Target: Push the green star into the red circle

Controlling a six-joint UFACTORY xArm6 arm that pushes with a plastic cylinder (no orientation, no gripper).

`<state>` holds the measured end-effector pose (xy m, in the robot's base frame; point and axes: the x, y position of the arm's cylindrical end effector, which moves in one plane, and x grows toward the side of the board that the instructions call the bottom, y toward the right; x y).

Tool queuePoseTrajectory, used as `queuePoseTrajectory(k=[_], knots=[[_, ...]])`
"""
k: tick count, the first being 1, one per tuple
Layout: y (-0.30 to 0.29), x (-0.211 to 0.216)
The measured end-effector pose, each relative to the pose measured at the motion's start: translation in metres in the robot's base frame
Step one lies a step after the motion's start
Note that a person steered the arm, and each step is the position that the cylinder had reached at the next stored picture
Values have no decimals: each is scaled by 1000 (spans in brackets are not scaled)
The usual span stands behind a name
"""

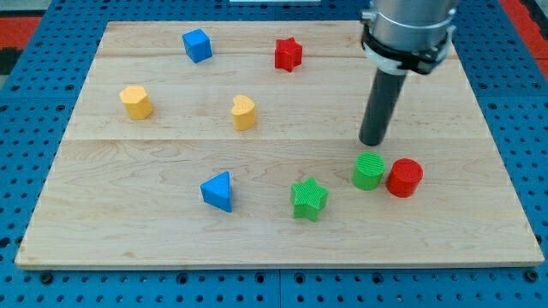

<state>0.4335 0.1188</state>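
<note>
The green star [309, 198] lies on the wooden board near the view's bottom, centre-right. The red circle [404, 177] stands to its right, with a green circle [368, 171] between them, touching or almost touching the red one. My tip [372, 141] is the lower end of the dark rod, just above the green circle in the view and up-right of the green star, apart from both.
A blue triangle [217, 191] lies left of the green star. A red star [288, 54] and a blue cube [197, 44] sit near the view's top. A yellow heart [244, 112] and a yellow hexagon [136, 102] lie at mid-left. The board edge [274, 263] runs along the bottom.
</note>
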Motion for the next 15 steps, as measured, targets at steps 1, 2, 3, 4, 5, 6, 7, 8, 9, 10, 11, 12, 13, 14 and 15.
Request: queuePoseTrajectory(k=[1, 2, 3, 4, 5, 6, 7, 8, 9, 10, 11, 12, 13, 14, 15], knots=[[-53, -8], [-66, 8], [-64, 29], [-54, 33], [-40, 56], [-38, 67], [-33, 65], [-33, 62], [-33, 61], [-30, 55], [-53, 51], [-92, 51], [-154, 51], [-156, 72], [-125, 90]])
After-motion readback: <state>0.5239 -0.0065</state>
